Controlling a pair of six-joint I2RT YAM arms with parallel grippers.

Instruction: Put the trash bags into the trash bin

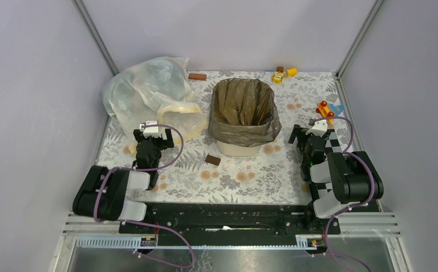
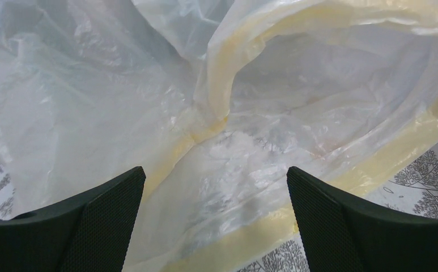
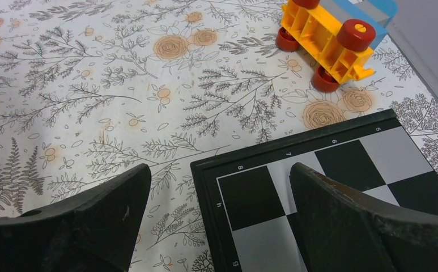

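Note:
The cream-beige trash bin (image 1: pixel 238 148) stands upright mid-table. The dark brown-olive trash bag (image 1: pixel 243 105) lines it, its rim folded over the bin's mouth and down the walls. My left gripper (image 1: pixel 150 128) is open and empty, left of the bin, over the rim of the whitish bag; its jaws stand wide apart in the left wrist view (image 2: pixel 215 221). My right gripper (image 1: pixel 314 129) is open and empty, right of the bin, above a chessboard corner (image 3: pixel 330 187).
A big whitish translucent bag with a pale yellow rim (image 1: pixel 148 93) lies at the back left (image 2: pixel 228 113). A brown block (image 1: pixel 212 160) lies in front of the bin. An orange toy cart (image 3: pixel 330 42) and other toys (image 1: pixel 281 73) sit at the back right.

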